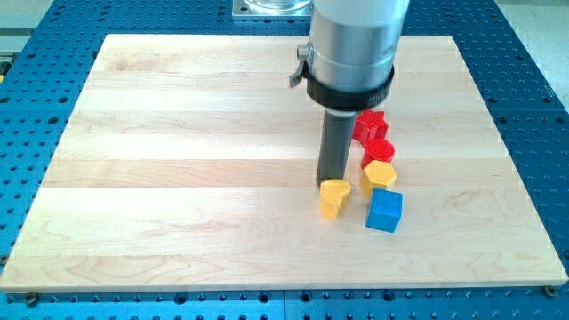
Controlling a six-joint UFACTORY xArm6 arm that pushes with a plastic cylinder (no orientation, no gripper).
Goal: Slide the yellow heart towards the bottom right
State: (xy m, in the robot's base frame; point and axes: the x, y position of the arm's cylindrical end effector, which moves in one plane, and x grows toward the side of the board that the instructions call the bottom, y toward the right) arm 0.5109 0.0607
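The yellow heart [334,198] lies a little right of the board's middle, towards the view's bottom. My tip [331,183] stands right at the heart's top edge, touching or almost touching it, slightly to its left. The rod rises from there into the grey arm body at the view's top.
To the heart's right stand a blue cube [384,211], a yellow hexagon [379,174] above it, a red cylinder [380,149] and a red star [370,124], in a tight column. The wooden board [178,160] lies on a blue perforated table.
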